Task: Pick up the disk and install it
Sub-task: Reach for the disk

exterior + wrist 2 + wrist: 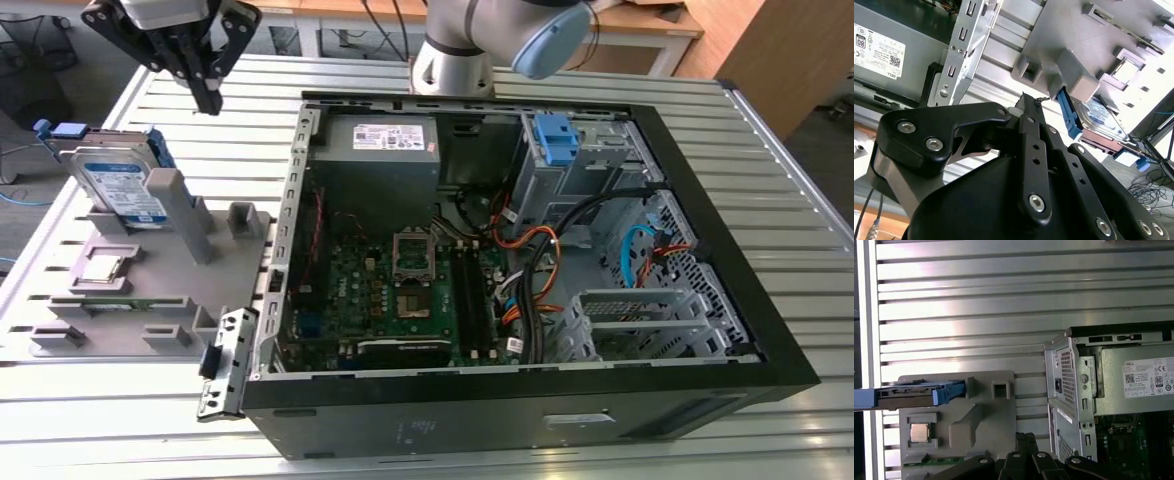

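The disk point(120, 185) is a silver drive with a white-and-blue label and blue side rails. It stands on edge in a slot of the grey fixture point(147, 290) at the exterior view's left. The first wrist view shows the disk point(919, 394) edge-on, and in the second wrist view the disk point(1099, 117) leans behind a grey post. My gripper point(210, 103) hangs above the slatted table, beyond the fixture and apart from the disk. Its black fingers meet at the tips, shut on nothing, in both wrist views point(1026, 97) point(1026, 436).
An open computer case point(747, 250) lies at the exterior view's right, with a grey power-supply box point(378, 140), a motherboard point(400, 280) and a blue bracket point(554, 140) inside. A small chip point(107, 268) rests on the fixture. The case's metal edge point(1069, 390) stands close beside the fixture.
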You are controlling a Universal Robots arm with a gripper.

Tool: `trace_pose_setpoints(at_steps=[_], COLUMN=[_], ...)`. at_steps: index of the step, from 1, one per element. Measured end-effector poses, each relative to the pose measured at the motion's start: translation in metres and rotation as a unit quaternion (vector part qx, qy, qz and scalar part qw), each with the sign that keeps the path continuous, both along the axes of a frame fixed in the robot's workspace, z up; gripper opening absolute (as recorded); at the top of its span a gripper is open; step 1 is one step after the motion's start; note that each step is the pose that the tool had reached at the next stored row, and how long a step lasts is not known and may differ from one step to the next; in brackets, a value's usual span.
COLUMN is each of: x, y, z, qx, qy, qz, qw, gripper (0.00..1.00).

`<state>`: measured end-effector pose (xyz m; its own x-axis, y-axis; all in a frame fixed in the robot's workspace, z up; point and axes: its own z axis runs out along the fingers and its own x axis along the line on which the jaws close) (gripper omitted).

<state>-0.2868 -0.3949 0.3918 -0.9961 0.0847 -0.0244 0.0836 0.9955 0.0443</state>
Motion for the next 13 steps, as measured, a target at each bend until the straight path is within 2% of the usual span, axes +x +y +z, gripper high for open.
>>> trace_pose_setpoints(at_steps=[13], x=[-0.0297], y=[0.0], z=[-0.0005], qx=[0.0], qy=[0.0], qz=[-0.002], qw=[1.0], gripper=[0.11])
